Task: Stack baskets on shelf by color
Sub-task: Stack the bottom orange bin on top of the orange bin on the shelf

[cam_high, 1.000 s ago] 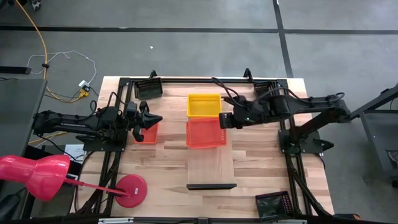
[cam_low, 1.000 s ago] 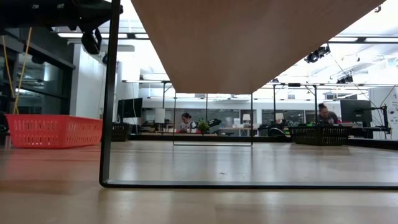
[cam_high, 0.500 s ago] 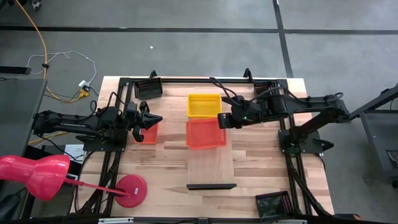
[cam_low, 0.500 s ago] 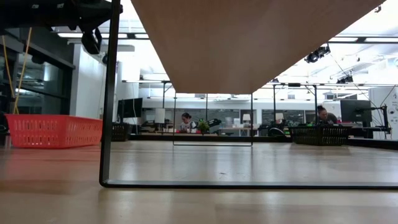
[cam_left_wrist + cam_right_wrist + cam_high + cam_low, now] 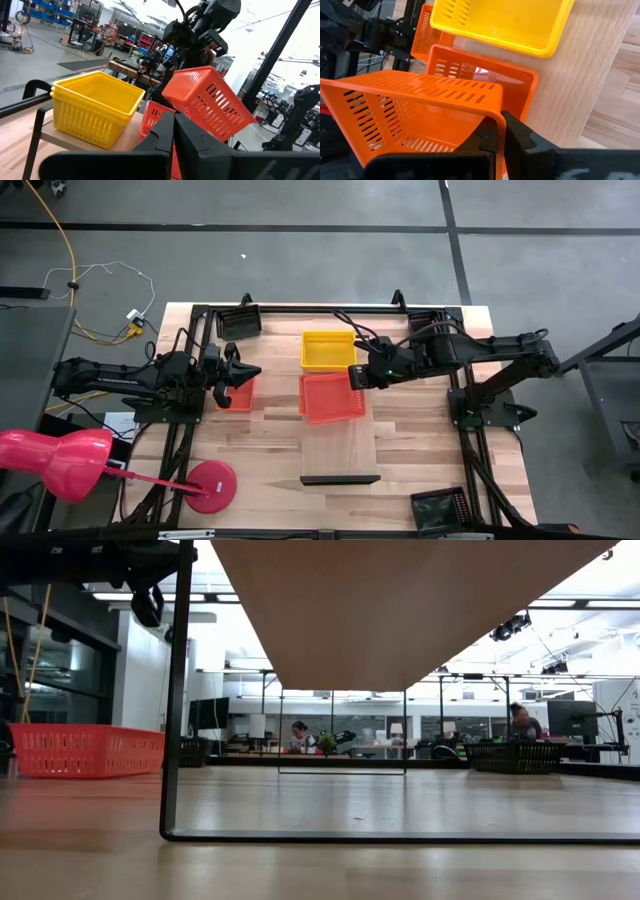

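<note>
Right wrist view: our right claw (image 5: pixel 501 131) is clamped on the tilted red-orange basket (image 5: pixel 415 117), held over another red-orange one (image 5: pixel 485 80) on the shelf (image 5: pixel 590 65). If the rim slips, we reckon it lands crooked beside the yellow baskets (image 5: pixel 505 22).

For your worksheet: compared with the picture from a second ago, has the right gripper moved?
Hardly. The right gripper, shut on a tilted orange basket, is almost where it was, and the yellow basket stays put.
</note>
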Controlling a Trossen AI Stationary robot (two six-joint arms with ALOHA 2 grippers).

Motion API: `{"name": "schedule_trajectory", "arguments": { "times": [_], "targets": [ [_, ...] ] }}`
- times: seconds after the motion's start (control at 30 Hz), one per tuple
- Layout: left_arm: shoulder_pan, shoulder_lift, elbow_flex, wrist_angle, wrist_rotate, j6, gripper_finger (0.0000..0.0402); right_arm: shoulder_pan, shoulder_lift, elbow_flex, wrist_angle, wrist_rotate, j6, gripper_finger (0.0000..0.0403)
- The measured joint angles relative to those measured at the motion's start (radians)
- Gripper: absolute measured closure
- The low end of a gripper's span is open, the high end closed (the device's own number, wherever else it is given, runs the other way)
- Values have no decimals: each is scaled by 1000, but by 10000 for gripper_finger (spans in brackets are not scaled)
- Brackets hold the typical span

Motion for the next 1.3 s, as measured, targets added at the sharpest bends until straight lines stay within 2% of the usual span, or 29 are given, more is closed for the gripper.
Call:
{"name": "schedule_trajectory", "arguments": {
  "times": [0.8, 0.9, 1.17, 1.3],
  "targets": [
    [0, 0, 0, -37, 0, 0, 401, 0, 0, 0, 0, 15, -13, 400],
    [0, 0, 0, -37, 0, 0, 401, 0, 0, 0, 0, 14, -14, 381],
    [0, 0, 0, -37, 0, 0, 401, 0, -1, 0, 3, 21, -17, 290],
    [0, 0, 0, -37, 0, 0, 401, 0, -2, 0, 16, 24, -36, 268]
  ]
}}
